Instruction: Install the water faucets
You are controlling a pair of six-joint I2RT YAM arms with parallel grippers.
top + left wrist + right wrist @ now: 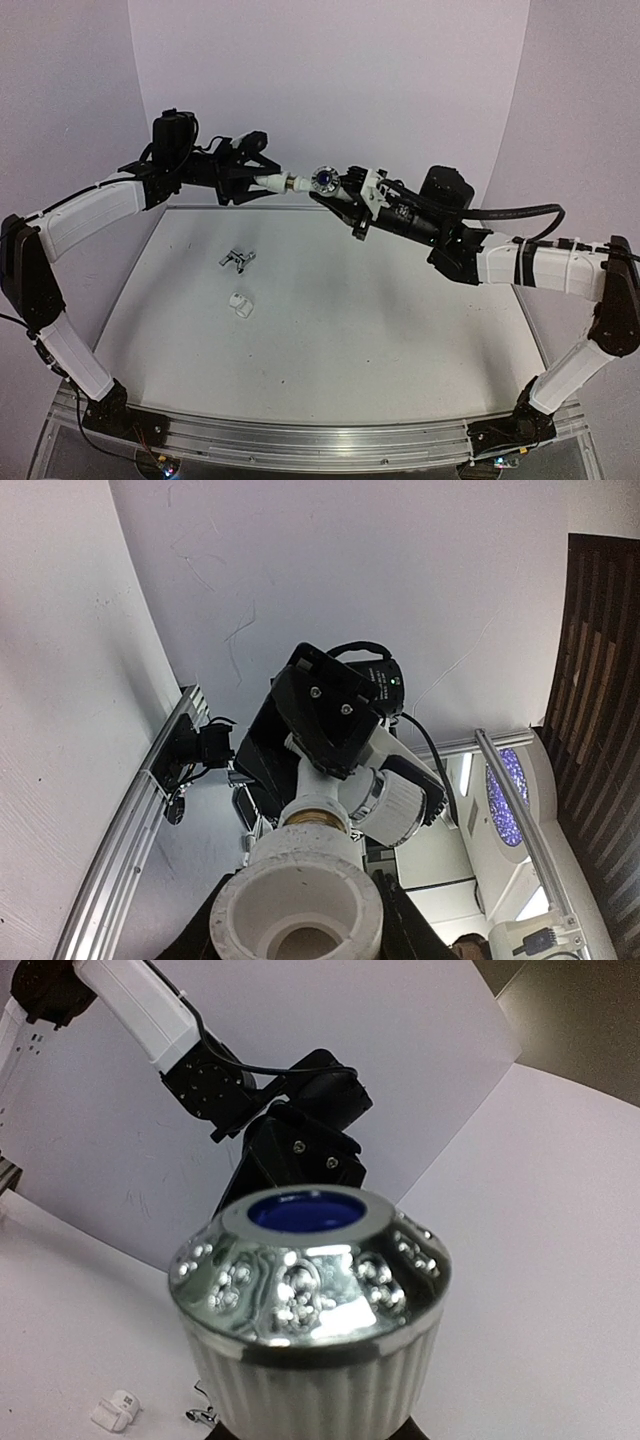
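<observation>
A white faucet with a chrome ribbed knob [324,180] and blue cap is held in mid-air above the table's far edge. My left gripper [258,180] is shut on a white pipe fitting [273,182], whose brass-threaded end meets the faucet body. In the left wrist view the fitting's open collar [297,905] sits between my dark fingers [412,935], with the faucet body [322,780] and knob [402,805] beyond. My right gripper [342,190] is shut on the faucet body behind the knob, which fills the right wrist view [310,1290]; its fingers are almost hidden below.
A silver-grey pronged metal piece [237,259] and a small white fitting [240,304] lie on the white table [400,330], left of centre. Both show low in the right wrist view, the fitting [115,1410] left of the metal piece [200,1417].
</observation>
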